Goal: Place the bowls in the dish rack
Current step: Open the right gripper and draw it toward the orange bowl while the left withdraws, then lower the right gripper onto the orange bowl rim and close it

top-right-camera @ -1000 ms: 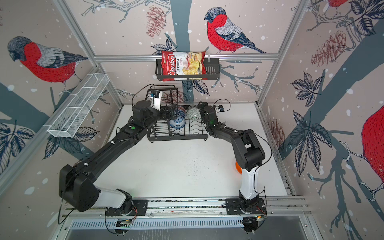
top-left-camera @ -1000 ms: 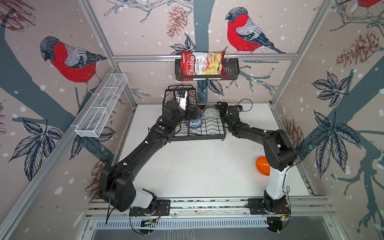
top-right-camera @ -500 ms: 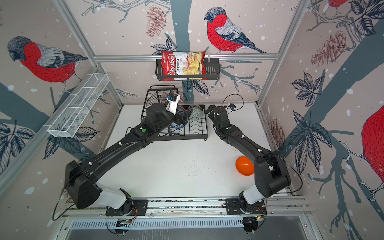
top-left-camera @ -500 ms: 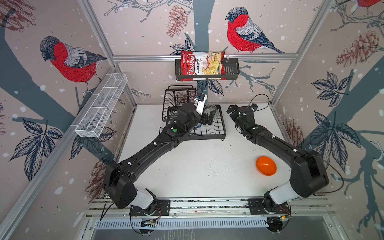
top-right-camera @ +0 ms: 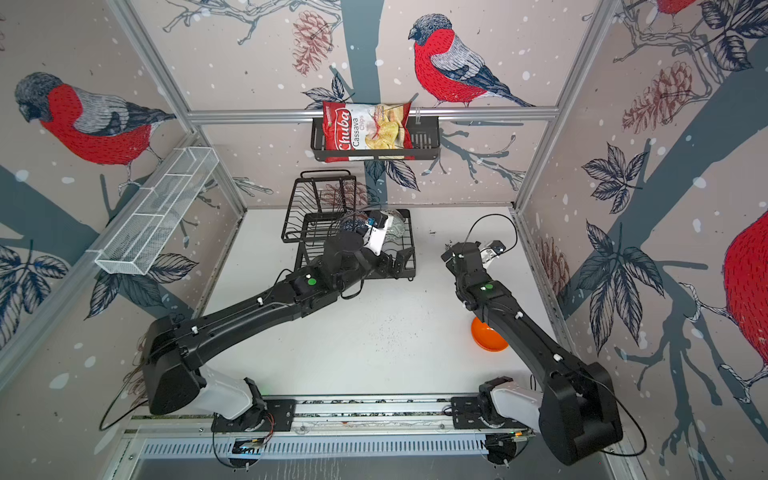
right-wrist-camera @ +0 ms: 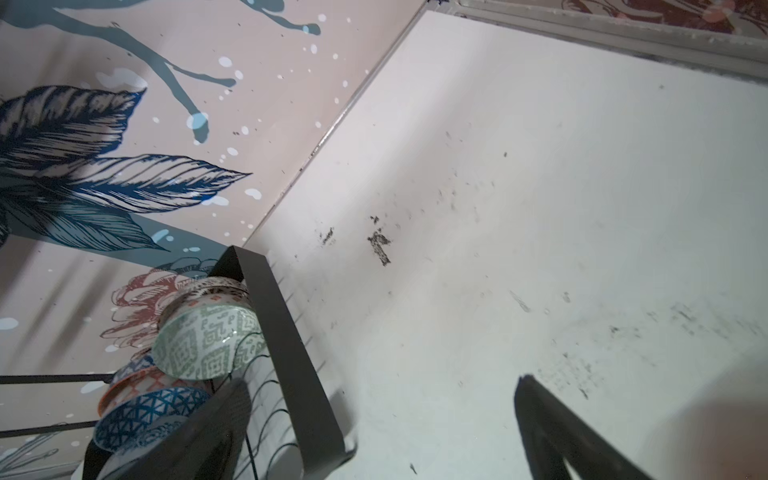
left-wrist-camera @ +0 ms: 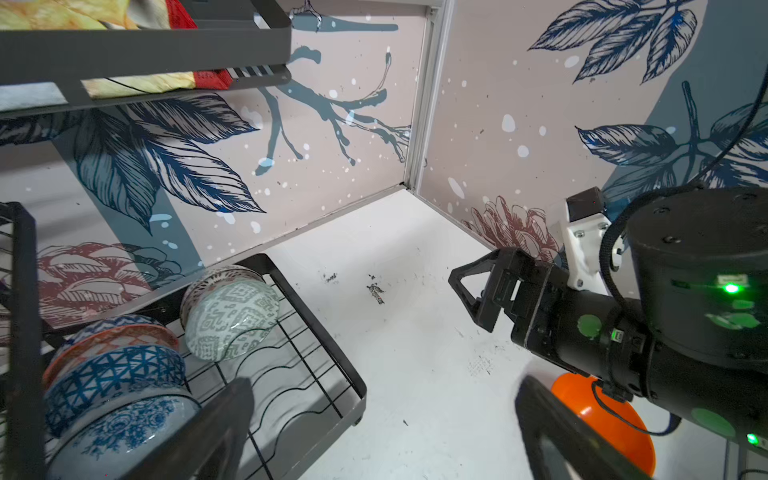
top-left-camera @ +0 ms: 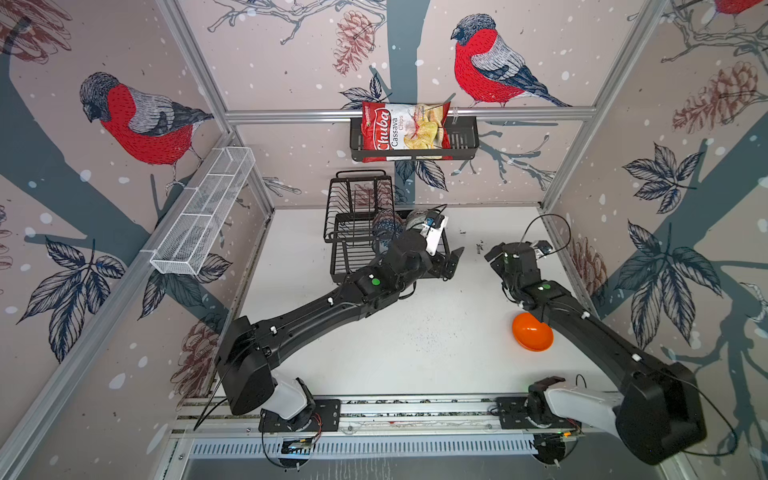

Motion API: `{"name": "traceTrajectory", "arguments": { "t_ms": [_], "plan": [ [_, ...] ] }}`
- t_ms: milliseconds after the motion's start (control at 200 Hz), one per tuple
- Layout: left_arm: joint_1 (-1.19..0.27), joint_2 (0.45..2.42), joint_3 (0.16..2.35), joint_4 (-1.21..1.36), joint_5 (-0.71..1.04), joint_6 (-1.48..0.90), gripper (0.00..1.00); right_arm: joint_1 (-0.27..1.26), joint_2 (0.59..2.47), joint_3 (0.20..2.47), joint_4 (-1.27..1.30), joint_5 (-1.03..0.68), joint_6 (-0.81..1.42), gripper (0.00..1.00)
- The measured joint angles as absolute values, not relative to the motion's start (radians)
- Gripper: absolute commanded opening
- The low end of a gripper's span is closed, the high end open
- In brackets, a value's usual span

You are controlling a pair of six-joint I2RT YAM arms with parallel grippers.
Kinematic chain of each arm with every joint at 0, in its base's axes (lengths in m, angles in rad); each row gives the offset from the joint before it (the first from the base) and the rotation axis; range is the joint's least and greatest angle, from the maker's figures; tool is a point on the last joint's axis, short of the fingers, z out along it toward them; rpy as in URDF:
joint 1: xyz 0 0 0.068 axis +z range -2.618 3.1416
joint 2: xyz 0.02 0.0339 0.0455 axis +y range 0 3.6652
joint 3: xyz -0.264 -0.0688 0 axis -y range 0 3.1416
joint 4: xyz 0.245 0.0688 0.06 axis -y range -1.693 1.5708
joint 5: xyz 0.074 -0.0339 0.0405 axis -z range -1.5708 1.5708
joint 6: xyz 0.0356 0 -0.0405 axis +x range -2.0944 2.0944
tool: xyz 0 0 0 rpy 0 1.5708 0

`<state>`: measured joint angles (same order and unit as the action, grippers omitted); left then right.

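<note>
Your left jaws stand wide apart and hold nothing. Their black fingers [left-wrist-camera: 224,424] frame bare white table [top-left-camera: 415,353], and in both top views they hover just off the near right corner of the large black wire dish rack [top-left-camera: 355,208]. To one side of those jaws, six bowls stand on edge in the wavy wires inside the rack [left-wrist-camera: 316,322]. The grey-green patterned bowl [left-wrist-camera: 230,320] sits nearest the rack's outer rim, with the white bowl with dark radial pattern [left-wrist-camera: 220,276] right behind it. Beside them are a blue-patterned bowl, the salmon-patterned bowl [left-wrist-camera: 112,336], the blue geometric bowl [left-wrist-camera: 116,374] and the blue-white floral bowl [left-wrist-camera: 120,428], the last being closest to the jaws. Your right jaws are likewise spread wide and empty, one finger [right-wrist-camera: 561,428] dark against the table. They face the left jaws across a stretch of table, near but not touching. The plain bright orange round bowl [top-left-camera: 532,332] lies on the table well behind the right jaws, partly under the right arm [top-left-camera: 590,328] and outside the rack.
</note>
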<state>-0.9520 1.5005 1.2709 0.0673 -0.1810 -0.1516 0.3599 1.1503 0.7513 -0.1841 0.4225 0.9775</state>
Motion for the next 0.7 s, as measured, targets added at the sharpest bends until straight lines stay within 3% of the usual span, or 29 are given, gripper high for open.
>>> {"name": "traceTrajectory", "arguments": {
  "t_ms": [400,700],
  "plan": [
    [-1.049,1.533,1.182,0.083,-0.212,-0.231,0.98,0.297,0.974,0.610,-0.380,0.440,1.032,1.00],
    [-1.055,1.552,1.185,0.103,-0.205,-0.236,0.98,0.259,0.990,0.542,-0.450,0.409,1.106,1.00]
  ]
}}
